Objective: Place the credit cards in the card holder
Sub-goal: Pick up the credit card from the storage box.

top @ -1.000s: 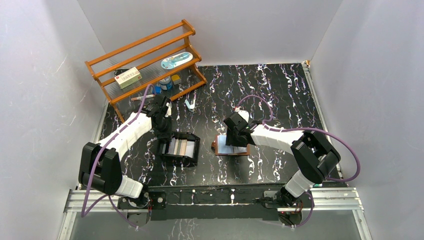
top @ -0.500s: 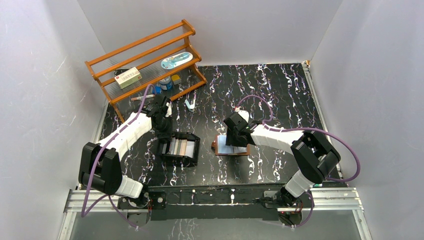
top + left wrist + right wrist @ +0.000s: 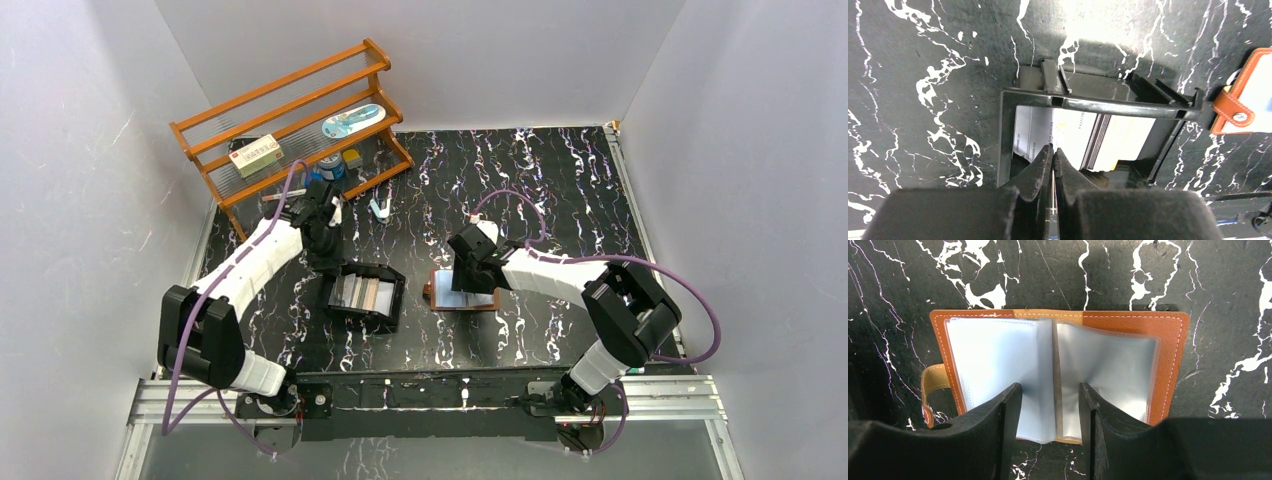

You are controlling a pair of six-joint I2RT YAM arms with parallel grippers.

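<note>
Right wrist view shows the holder (image 3: 1168, 340) lying open on the tabletop (image 3: 898, 280). Its clear sleeves (image 3: 993, 355) look empty, so no card is in yet. The right tool (image 3: 1050, 415) hangs open over it, one finger on each side of the centre fold.

In the left wrist view the cards (image 3: 1073, 135) lie stacked in the black tray (image 3: 1007, 130), which sits near the holder, on its left. The left tool (image 3: 1052, 155) is over the tray with its fingers closed together. A thin pale sliver may sit between them, but the view is too tight to tell whether a card is pinched.

I judge the task barely begun: each card has yet to be lifted out, carried right and slid into a sleeve.
</note>
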